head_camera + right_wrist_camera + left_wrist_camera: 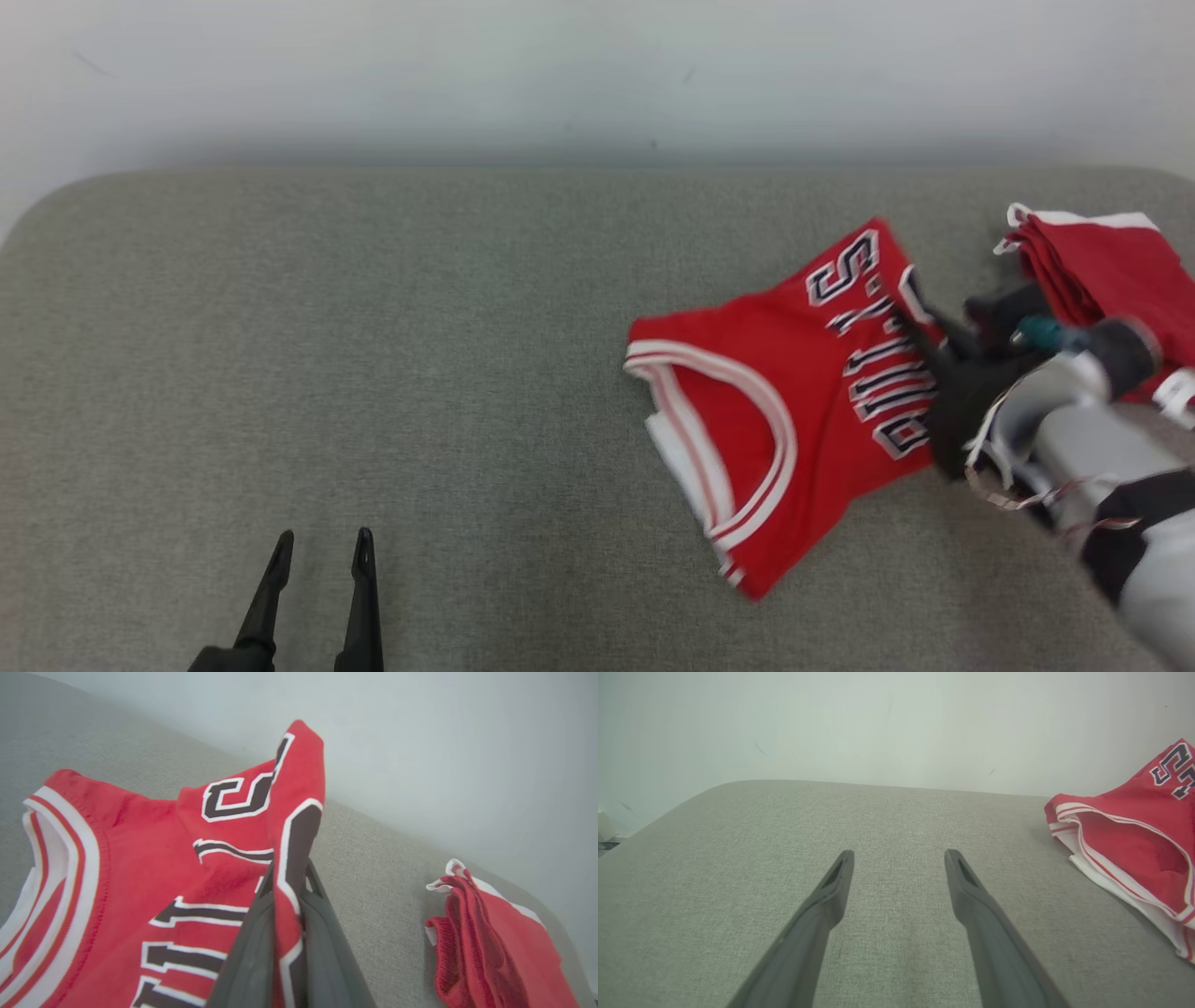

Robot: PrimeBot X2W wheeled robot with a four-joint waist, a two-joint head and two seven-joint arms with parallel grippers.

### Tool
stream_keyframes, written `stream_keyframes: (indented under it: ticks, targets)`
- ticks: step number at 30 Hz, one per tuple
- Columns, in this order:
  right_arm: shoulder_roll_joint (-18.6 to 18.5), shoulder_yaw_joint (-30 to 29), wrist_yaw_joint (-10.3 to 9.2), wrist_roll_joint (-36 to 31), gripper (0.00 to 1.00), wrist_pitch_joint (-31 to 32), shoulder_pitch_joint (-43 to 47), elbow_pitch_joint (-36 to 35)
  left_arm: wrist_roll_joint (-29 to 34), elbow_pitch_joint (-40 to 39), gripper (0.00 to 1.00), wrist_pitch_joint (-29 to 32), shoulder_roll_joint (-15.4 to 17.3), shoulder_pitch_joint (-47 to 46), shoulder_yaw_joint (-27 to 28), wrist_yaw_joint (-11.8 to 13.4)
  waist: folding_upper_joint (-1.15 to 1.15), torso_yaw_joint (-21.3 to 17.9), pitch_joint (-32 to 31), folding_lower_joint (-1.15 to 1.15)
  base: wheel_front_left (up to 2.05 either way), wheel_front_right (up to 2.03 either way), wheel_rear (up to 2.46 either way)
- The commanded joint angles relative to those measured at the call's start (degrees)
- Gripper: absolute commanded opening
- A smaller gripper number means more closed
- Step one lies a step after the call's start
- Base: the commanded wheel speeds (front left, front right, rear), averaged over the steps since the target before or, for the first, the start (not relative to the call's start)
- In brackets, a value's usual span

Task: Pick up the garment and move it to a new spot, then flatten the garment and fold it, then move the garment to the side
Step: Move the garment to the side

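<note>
A folded red jersey (794, 392) with white trim and dark lettering lies on the right part of the grey surface; its neckline edge (1120, 849) is at the right of the left wrist view. My right gripper (910, 303) is shut on the jersey's right edge, and a fold of red cloth (289, 858) stands pinched between its dark fingers (247, 952), lifted off the surface. My left gripper (322, 543) hovers open near the front left, well away from the jersey, with nothing between its fingers (831, 891).
A second stack of red garments (1102, 271) lies at the far right, just behind my right arm (1083, 448); it also shows as the red pile (486, 952). The grey cushioned surface (327, 355) ends at a pale wall (560, 75) behind.
</note>
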Motion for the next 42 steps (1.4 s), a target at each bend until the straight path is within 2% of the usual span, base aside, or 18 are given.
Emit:
stream_keyframes:
  ticks: [1,6,11,25,35,42]
  targets:
    - [-3.8,2.1,0.00,0.9,0.00,1.1,-3.5,-1.6,0.6,-0.7,1.00,-0.2,0.0,-1.4,0.1,-0.1,-0.01,-1.8,2.8,-0.01,0.00,0.00,0.00]
    - [-11.1,6.0,0.00,2.8,0.00,4.2,-10.1,-3.9,1.3,-2.2,1.00,-0.2,0.0,-3.3,0.4,-0.5,-0.01,-2.9,5.8,-0.01,0.00,0.00,0.00]
    - [-16.5,8.3,0.00,4.1,0.00,5.3,-15.8,-5.1,2.2,-3.6,1.00,-0.2,0.0,-5.0,0.4,-0.9,-0.01,-3.8,8.5,-0.01,0.00,0.00,0.00]
    - [-26.3,12.4,0.00,7.2,0.00,8.9,-26.9,-3.2,4.9,-7.2,1.00,-0.2,0.0,-8.6,0.8,-1.9,-0.01,-5.2,13.9,-0.01,0.00,0.00,0.00]
    - [-29.2,14.5,0.00,8.3,0.00,9.8,-30.7,0.2,5.6,-9.5,1.00,-0.2,0.0,-9.5,0.4,-2.0,-0.01,-5.3,16.7,-0.01,0.00,0.00,0.00]
    - [-28.2,16.0,0.00,8.4,0.00,9.4,-30.9,3.7,6.1,-10.1,1.00,-0.2,0.0,-9.7,0.8,-2.1,-0.01,-5.0,17.9,-0.01,0.00,0.00,0.00]
